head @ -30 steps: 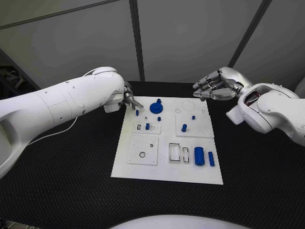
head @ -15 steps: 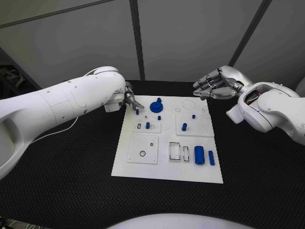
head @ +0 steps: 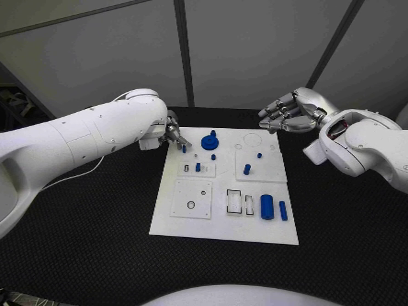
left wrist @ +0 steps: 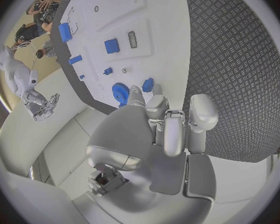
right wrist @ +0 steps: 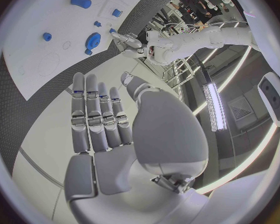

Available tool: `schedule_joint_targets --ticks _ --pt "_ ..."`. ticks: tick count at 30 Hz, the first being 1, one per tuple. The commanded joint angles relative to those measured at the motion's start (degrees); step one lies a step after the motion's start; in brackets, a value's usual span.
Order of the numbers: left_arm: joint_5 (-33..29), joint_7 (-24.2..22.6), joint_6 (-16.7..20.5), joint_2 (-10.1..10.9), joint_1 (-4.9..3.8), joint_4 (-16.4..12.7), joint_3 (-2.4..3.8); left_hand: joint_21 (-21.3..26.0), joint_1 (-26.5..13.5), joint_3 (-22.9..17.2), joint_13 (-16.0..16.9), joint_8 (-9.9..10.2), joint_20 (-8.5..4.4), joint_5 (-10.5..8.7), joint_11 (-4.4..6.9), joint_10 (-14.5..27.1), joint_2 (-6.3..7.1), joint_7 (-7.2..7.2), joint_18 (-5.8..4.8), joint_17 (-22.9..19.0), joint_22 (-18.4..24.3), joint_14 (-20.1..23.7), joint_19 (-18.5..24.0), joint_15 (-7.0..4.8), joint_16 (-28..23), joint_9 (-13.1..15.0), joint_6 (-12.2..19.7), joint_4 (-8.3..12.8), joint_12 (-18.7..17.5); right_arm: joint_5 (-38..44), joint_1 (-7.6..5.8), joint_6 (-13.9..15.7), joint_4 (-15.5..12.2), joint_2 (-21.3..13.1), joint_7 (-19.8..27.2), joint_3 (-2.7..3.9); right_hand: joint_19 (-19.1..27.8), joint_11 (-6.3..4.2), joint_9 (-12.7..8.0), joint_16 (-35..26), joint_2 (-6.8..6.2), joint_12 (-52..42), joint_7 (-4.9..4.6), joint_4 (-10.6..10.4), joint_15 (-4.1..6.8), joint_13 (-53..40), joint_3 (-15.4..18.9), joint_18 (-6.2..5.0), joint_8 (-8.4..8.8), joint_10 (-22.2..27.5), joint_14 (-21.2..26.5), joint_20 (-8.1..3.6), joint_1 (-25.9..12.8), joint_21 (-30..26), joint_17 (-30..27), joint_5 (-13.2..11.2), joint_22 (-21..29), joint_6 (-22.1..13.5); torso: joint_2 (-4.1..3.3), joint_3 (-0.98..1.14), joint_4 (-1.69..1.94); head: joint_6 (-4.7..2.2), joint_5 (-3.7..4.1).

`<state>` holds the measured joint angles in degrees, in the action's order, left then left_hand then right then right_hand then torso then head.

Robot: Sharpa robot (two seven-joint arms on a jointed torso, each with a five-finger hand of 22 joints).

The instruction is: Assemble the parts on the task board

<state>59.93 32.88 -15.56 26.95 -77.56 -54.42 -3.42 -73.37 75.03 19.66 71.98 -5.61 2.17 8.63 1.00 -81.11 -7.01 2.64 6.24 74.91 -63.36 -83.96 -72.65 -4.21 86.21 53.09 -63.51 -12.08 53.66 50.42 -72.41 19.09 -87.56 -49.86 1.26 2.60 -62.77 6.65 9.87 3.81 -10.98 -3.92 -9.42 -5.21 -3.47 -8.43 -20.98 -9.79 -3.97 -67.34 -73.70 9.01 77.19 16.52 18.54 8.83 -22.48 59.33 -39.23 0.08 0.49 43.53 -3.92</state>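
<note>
**One peg standing at the board's far corner**

One small blue peg (head: 183,148) sat just below the left hand's (head: 174,135) fingertips (left wrist: 154,90), on the board (head: 222,220). Beyond them stood the blue gear (head: 210,143). The right hand (head: 285,113) hovered empty, fingers loosely spread.

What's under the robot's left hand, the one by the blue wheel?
The left hand hovers over a small blue peg at the task board corner. Its fingers hide the peg's top.
</note>
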Motion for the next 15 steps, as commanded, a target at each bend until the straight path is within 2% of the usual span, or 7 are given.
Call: schedule_joint_targets --ticks 1,8,15 --pt "0.44 -0.18 -1.49 0.05 -0.07 -0.34 0.02 0.28 0.98 -0.61 0.05 -0.55 -0.04 0.07 0.34 0.05 -0.15 -0.11 -0.09 10.04 -0.04 -4.77 -0.20 -0.31 0.17 0.39 -0.59 0.07 0.18 0.10 -0.12 -0.40 -0.01 0.12 0.32 0.05 0.14 0.02 0.02 -0.34 0.24 0.24 -0.19 -0.02 -0.18 0.05 0.39 -0.47 0.26 0.23 0.42 0.42 -0.21 -0.18 -0.05 0.21 0.05 -0.39 -0.02 -0.01 0.01 0.13 -0.02" --pt "0.44 -0.29 -1.03 0.08 -0.07 -0.63 0.02 0.35 2.12 -1.32 0.01 -1.16 -0.22 0.76 0.55 0.01 -0.77 -0.36 -0.10 10.08 -0.11 -4.78 -0.19 -0.49 0.21 1.42 -0.52 0.64 0.08 0.10 -0.12 -0.41 0.02 0.17 0.33 0.05 0.14 0.02 0.02 -0.34 0.24 0.24 -0.19 -0.02 -0.18 0.05 0.39 -0.47 0.26 0.23 0.42 0.42 -0.21 -0.18 -0.05 0.21 0.05 -0.39 -0.03 -0.03 -0.06 0.18 -0.04" --pt "0.44 -0.61 0.01 0.08 -0.06 -0.55 0.02 0.41 4.88 -3.01 -0.08 -1.78 -0.47 0.76 0.85 -0.05 -2.58 -0.71 -0.12 10.16 -0.31 -4.81 -0.25 -0.72 0.28 2.90 0.06 2.48 -0.07 0.10 -0.12 -0.42 0.00 0.16 0.35 0.05 0.14 0.02 0.02 -0.34 0.24 0.24 -0.19 -0.02 -0.18 0.05 0.39 -0.47 0.26 0.23 0.42 0.42 -0.21 -0.18 -0.05 0.21 0.05 -0.39 -0.04 0.02 0.00 0.28 0.02"
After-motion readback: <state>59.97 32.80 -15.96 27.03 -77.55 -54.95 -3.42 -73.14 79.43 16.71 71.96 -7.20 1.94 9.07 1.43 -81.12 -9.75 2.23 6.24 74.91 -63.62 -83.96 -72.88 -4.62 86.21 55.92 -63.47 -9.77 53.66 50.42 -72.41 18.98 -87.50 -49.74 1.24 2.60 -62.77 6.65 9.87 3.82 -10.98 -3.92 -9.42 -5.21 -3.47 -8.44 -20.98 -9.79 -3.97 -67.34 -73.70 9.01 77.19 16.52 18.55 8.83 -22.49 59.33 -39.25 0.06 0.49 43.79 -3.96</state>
